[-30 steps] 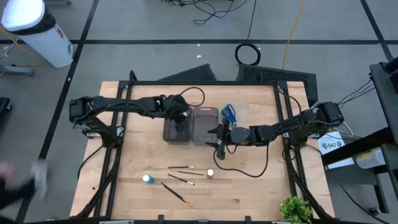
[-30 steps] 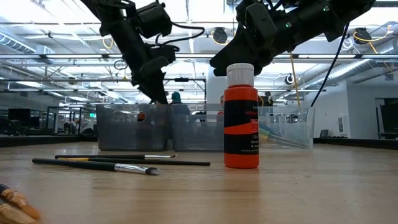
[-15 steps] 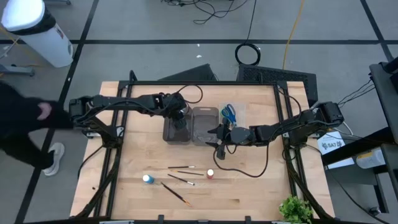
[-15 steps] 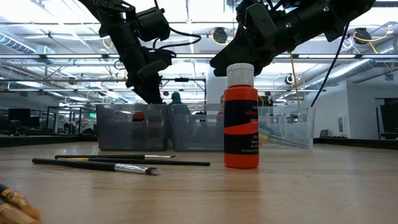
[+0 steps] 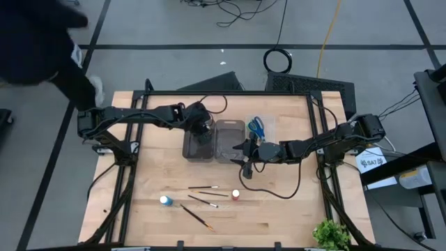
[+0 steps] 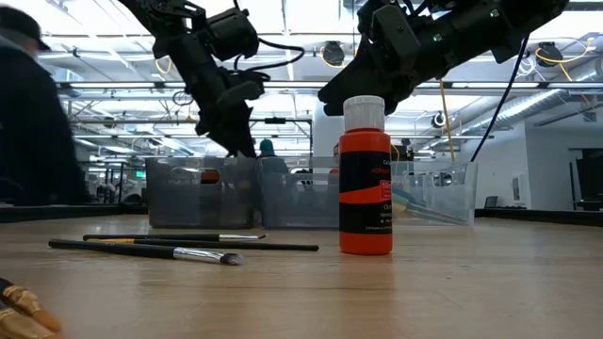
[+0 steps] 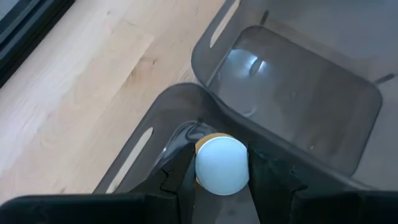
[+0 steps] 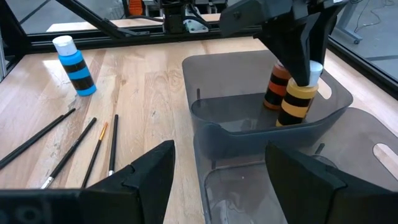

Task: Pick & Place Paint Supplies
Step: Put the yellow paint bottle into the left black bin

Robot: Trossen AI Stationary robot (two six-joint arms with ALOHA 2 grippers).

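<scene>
Nearest the front edge of the counter (image 5: 279, 216) lie the things not yet put away: a blue bottle (image 5: 165, 201), an orange bottle (image 5: 236, 195) and several thin brushes (image 5: 203, 188) spread between and around them. The brushes look light, stiff and apt to roll, so each is best pinched across the handle near its middle; the small plastic bottles look light and smooth-sided, and the capped neck or upper body seems the surest hold. Farther back, the right gripper (image 8: 214, 168) hovers low beside the middle tray (image 5: 230, 139), fingers spread and holding nothing. Beyond it, the left gripper (image 7: 221, 177) reaches down into the grey tray (image 5: 198, 148), clamped on a yellow-and-black banded bottle (image 8: 298, 99) just below its pale cap; the bottle stands upright just beside a brown-and-orange bottle (image 8: 275, 88) already in that tray. Scissors (image 5: 256, 127) rest in the clear tray (image 5: 269, 124) at the far right of the row.
</scene>
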